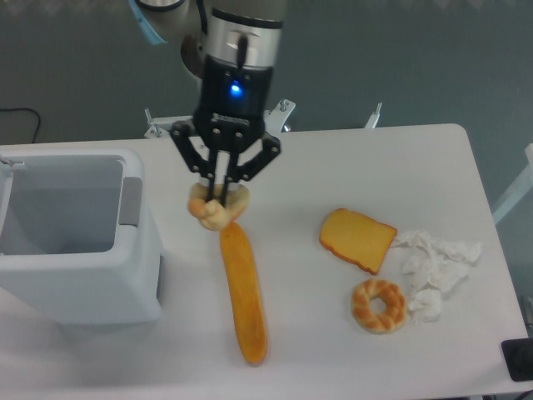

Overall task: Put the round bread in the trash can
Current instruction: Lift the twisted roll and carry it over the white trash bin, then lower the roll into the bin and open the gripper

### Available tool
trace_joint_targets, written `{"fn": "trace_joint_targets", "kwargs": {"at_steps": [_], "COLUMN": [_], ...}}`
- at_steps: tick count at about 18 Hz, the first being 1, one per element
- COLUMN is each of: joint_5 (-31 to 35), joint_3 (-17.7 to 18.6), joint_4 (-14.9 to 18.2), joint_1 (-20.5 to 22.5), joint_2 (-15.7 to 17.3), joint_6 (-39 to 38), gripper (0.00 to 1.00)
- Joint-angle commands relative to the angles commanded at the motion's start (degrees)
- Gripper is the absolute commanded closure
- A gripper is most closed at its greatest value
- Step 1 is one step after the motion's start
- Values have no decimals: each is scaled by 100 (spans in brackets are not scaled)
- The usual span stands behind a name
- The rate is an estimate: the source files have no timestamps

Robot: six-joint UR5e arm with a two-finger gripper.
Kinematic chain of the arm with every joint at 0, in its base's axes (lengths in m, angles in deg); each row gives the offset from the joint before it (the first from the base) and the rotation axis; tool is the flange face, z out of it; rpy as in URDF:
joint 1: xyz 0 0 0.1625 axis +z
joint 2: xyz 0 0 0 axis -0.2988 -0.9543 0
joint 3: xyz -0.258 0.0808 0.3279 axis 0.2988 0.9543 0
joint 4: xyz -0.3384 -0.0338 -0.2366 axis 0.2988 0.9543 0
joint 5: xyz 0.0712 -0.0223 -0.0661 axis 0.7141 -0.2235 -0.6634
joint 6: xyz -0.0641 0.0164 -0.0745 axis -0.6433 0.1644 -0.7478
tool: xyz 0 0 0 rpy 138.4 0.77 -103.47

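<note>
The round bread (pixel 215 208) is a small pale yellow lumpy roll held between my gripper's fingers, well above the table near the top end of the long loaf. My gripper (pixel 218 197) points down at a slant and is shut on the roll. The trash can (pixel 71 242) is a large white boxy bin with a grey panel (pixel 130 202) on its rim, standing at the left of the table. Its opening faces up and looks empty. The gripper is a short way to the right of the bin's rim.
A long orange loaf (pixel 243 292) lies below the gripper. An orange-yellow slice of toast (pixel 356 240), a golden-brown twisted ring (pixel 378 306) and crumpled white paper (pixel 437 267) lie at the right. A dark object (pixel 518 358) sits at the lower right edge.
</note>
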Motion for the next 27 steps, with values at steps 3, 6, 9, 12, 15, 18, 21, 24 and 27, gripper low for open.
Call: {"fn": "trace_joint_targets", "kwargs": {"at_steps": [3,6,9,12,15,18,21,24,27], "joint_5": [-44,-307,-422,-439,-466,-475,-475,-466,-466], "joint_3": [0,0,9,17,26,26,105,175,193], "joint_4": [-9,-9,-9,-9,-9,-9,-9,0,-9], "joint_1": [-272,-431,-633,-809,-1002,-1143,-1275,-1336,-1381], "joint_2": [62,71,53,-8,-88,-114,-114,-88,-61], "joint_6": [-141,-150,-150,-141,-158,-158,-158,-158,-132], "gripper": [100,100,100,94,94,94,94,94,89]}}
